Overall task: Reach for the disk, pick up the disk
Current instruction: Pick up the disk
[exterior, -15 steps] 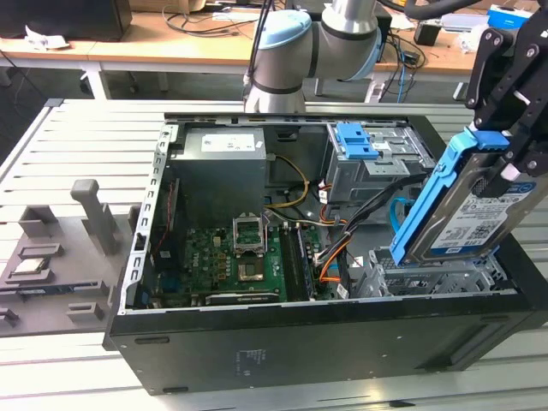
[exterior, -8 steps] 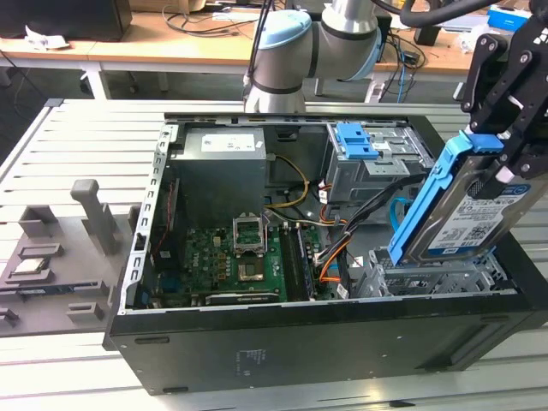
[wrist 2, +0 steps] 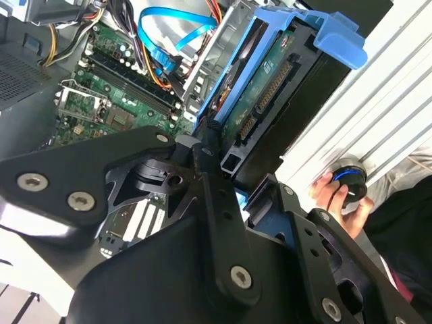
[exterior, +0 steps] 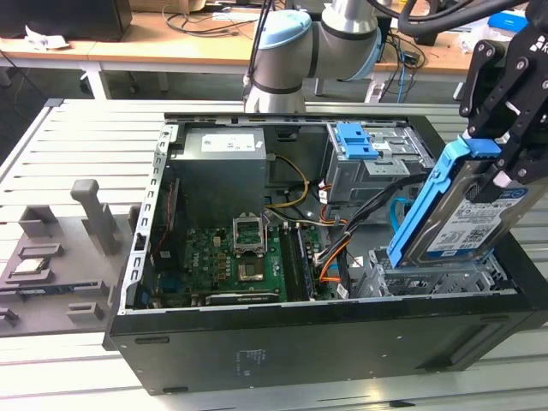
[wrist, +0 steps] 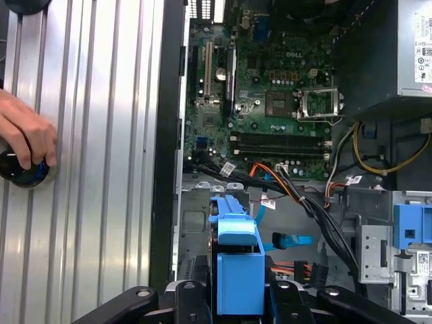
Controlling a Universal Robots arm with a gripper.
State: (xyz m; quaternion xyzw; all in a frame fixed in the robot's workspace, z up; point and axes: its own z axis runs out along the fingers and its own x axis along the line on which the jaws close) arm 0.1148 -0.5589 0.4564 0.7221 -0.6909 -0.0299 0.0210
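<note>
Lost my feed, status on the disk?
Pincer shut on the disk. Disk tilted, lifted above the drive cage. A person's hand rests on the table beside the case.

Bright even light; glare on slatted table [wrist: 88, 169].

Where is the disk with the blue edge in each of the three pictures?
Exterior view: the disk is tilted, lifted over the case at the exterior view's right, held by the gripper.
Second wrist view: the disk is just beyond the gripper's black links.
First wrist view: its blue bracket is seen end-on between the gripper's links.
Shared landmark: the green motherboard.
</note>
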